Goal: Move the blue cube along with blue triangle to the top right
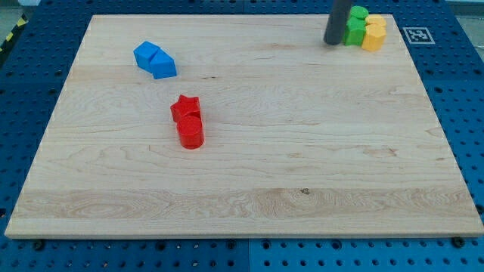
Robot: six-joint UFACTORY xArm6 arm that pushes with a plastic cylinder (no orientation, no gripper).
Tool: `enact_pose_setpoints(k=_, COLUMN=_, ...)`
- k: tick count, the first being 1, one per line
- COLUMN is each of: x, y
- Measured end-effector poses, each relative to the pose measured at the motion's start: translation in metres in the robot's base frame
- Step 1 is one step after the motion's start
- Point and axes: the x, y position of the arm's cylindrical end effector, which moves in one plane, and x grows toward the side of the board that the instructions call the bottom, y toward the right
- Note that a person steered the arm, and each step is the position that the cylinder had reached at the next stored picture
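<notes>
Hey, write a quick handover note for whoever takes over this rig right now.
My tip rests at the view's top right, just left of the green blocks and yellow blocks, far from the blue pair.
The blue cube and blue triangle sit touching at the view's upper left.
The red star and red cylinder lie below them.
Done: nothing visible yet.
Left: push both blue blocks to the top right.
</notes>
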Motion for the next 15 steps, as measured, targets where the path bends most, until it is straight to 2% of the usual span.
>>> enact_pose_setpoints(k=6, x=-0.024, y=-0.358)
enact_pose_setpoints(k=8, x=-0.005, y=-0.372)
enact_pose_setpoints(k=9, x=0.018, y=-0.362)
enact_pose_setpoints(k=11, x=0.028, y=-0.315)
enact_pose_setpoints(k=15, x=0.078, y=-0.297)
